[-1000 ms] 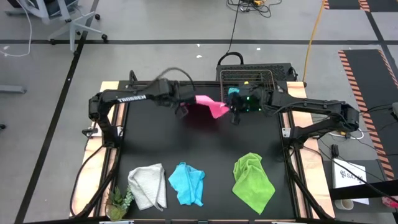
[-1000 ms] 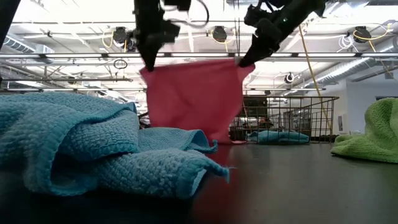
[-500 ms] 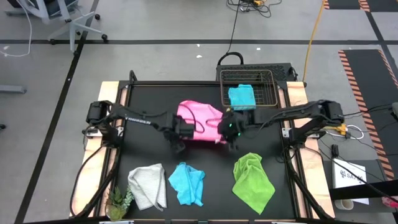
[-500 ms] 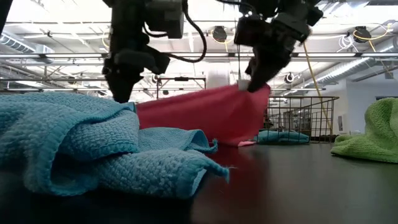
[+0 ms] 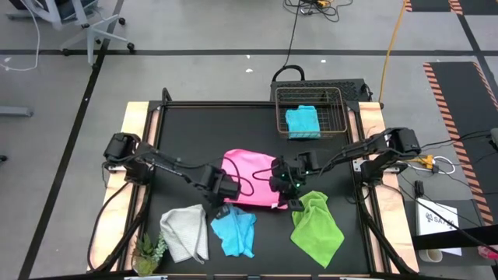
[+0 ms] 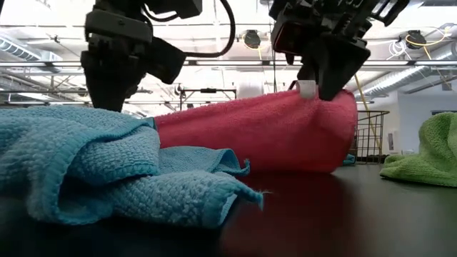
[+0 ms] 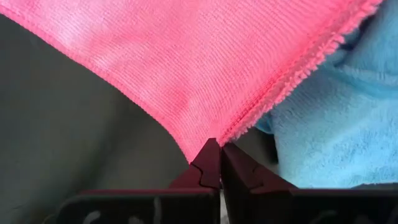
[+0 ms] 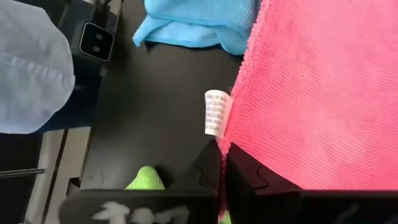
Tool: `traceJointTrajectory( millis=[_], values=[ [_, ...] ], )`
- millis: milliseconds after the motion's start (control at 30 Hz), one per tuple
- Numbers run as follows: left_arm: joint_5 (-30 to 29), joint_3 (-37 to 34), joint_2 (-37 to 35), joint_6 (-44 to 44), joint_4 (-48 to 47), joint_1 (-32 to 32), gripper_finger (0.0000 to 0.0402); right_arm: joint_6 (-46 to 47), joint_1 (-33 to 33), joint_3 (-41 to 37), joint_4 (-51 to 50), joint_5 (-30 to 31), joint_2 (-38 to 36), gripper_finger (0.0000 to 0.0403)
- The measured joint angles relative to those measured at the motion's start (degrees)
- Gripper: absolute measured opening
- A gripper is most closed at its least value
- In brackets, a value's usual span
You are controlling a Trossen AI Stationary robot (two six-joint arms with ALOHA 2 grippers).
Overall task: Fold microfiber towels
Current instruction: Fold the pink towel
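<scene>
The black table (image 5: 187, 140) fills the middle of the high view, and the two dark arms reach in from 9 o'clock and 3 o'clock to meet near the centre. The pink towel (image 5: 250, 179) is the biggest thing between them; it lies spread at the centre, with its long edge running from 9 to 3 o'clock, and it reaches away toward 12 o'clock from the two grippers. The lime green towel (image 5: 317, 225) sits crumpled at about 5 o'clock, right next to the pink one. The white-grey towel (image 5: 185, 231) lies at 7 o'clock and a light blue towel (image 5: 234, 230) at 6 o'clock, touching the pink towel's near edge. Another light blue towel (image 5: 303, 121), already folded, rests in the wire basket (image 5: 338, 97) at 1 o'clock. The left gripper (image 7: 217, 157) is pinched tight on one near corner of the pink towel. The right gripper (image 8: 222, 155) is pinched tight on the other near corner, beside the small white tag (image 8: 216, 112). Both arms are equally near, one corner each, so the fold likely means carrying this near edge over toward 12 o'clock.
</scene>
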Motion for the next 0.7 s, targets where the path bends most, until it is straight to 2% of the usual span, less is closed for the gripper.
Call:
traceJointTrajectory(
  millis=[133, 267, 533, 700],
  values=[
    [-2.25, 0.0, 0.0, -0.32, 1.46, -0.55, 0.0001, 1.45, -0.04, -1.68, 2.78, 0.43, 0.04, 0.0],
    [-7.61, -0.03, 0.0, -1.62, 1.36, 0.58, 0.0001, 4.87, -0.04, -3.33, 2.67, 6.15, -0.53, 0.0],
    [-18.86, 0.0, 0.0, 1.1, -1.0, 7.86, 0.0001, 7.53, -0.21, -4.05, 2.02, 15.16, -3.12, 0.0],
    [-21.9, 0.02, 0.0, 6.76, 1.66, 13.01, 0.0001, 6.53, -1.95, -4.03, -0.83, 21.87, -3.79, 0.0]
  ],
)
